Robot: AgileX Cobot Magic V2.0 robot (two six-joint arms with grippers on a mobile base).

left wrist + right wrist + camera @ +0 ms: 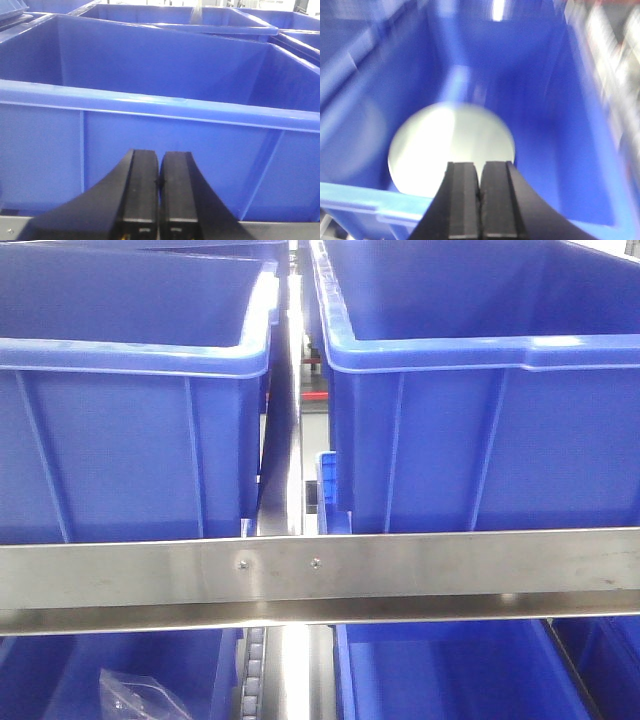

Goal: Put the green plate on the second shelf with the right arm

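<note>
The green plate (451, 147) lies flat on the floor of a blue bin (570, 125), seen from the right wrist view; the picture is blurred, so its rim detail cannot be made out. The right gripper (480, 192) hangs above the bin's near wall with its fingers pressed together, holding nothing. The left gripper (159, 185) has its fingers together too, facing the outer wall of another blue bin (150, 135). In the front view a steel shelf rail (320, 570) runs beneath two blue bins.
</note>
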